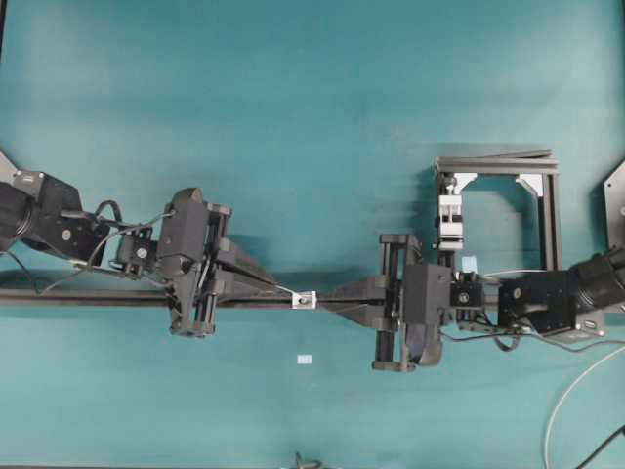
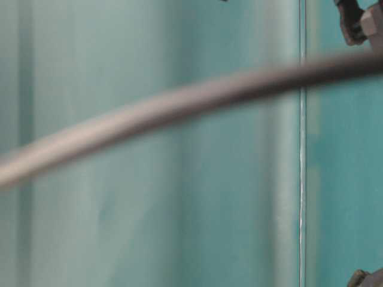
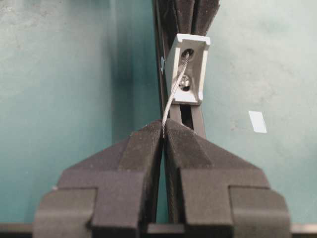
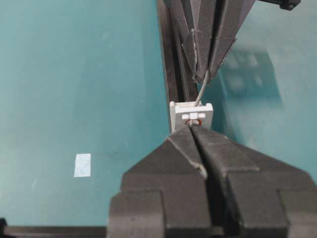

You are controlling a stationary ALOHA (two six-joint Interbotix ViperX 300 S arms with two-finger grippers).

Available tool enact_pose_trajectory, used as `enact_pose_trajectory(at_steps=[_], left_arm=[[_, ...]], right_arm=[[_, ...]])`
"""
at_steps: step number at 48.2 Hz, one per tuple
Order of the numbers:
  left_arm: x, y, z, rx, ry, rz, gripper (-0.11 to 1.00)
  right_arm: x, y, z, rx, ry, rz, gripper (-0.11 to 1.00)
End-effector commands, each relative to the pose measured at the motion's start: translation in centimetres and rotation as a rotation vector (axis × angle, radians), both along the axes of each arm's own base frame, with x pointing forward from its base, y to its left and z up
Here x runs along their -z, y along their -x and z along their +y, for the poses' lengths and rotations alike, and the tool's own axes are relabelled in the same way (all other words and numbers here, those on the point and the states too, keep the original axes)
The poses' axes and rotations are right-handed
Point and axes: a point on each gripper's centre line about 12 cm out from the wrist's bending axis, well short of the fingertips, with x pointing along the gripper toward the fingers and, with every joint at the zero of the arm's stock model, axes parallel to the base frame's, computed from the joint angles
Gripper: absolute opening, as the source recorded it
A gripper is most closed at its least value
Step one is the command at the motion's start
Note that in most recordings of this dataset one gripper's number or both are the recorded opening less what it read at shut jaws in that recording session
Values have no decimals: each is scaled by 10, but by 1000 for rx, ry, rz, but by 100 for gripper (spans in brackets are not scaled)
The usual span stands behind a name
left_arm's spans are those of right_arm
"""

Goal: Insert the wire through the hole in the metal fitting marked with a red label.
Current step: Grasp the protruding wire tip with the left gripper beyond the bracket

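My left gripper [image 3: 163,133] pinches the wire [image 3: 173,94], thin, springy, best gripped close to the metal fitting [image 3: 188,69].

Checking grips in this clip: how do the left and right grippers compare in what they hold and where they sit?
The left gripper pinches the thin wire; the right gripper clamps it on the other side of the metal fitting.
In the overhead view the left gripper reaches in from the left of the fitting, the right gripper from the right.
Both are black and shut, with tips facing each other across the fitting.

Left claw [image 3: 162,130] clamped; right claw [image 4: 191,128] clamped
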Motion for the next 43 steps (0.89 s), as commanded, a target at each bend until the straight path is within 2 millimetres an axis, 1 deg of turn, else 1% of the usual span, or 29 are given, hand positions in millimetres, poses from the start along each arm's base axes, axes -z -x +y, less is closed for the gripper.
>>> enact_pose_trajectory(at_steps=[1, 8, 12, 14, 17, 19, 22, 23, 27, 29, 30, 31, 35, 43], left_arm=[[-11, -3, -5, 16, 5, -33, -10], [-11, -3, -5, 15, 6, -36, -10], [-11, -3, -5, 15, 7, -36, -10], [-12, -3, -5, 15, 7, -36, -10], [-14, -2, -5, 15, 8, -39, -10], [-14, -1, -5, 16, 6, -36, -10], [-15, -1, -5, 16, 6, -33, -10], [-16, 0, -4, 16, 6, -32, -10], [-16, 1, -4, 16, 4, -21, -10], [-16, 1, -4, 17, 4, -18, -10], [-17, 1, -4, 17, 4, -18, -10], [-17, 1, -4, 17, 4, -17, -10], [-17, 3, -4, 17, 2, -9, -10], [-22, 15, -1, 18, -1, 11, -10]], right_arm=[[-8, -5, 1, 0, -15, -19, 0], [-6, -4, 0, 3, -25, 2, 0], [-8, -5, -1, 6, -29, -3, 0], [-10, -5, -1, 6, -30, -6, 5], [-12, -4, -1, 5, -29, -11, 17], [-14, -3, -2, 5, -29, -14, 27], [-16, -2, -2, 5, -30, -16, 45], [-17, -1, -3, 4, -30, -17, 53], [-19, 1, -3, 2, -30, -16, 77], [-19, 3, -4, 1, -30, -14, 87], [-21, 3, -4, 1, -32, -17, 90], [-20, 4, -4, 1, -31, -16, 92], [-21, 7, -6, 1, -30, -11, 91], [-20, 11, -7, -1, -29, -1, 92]])
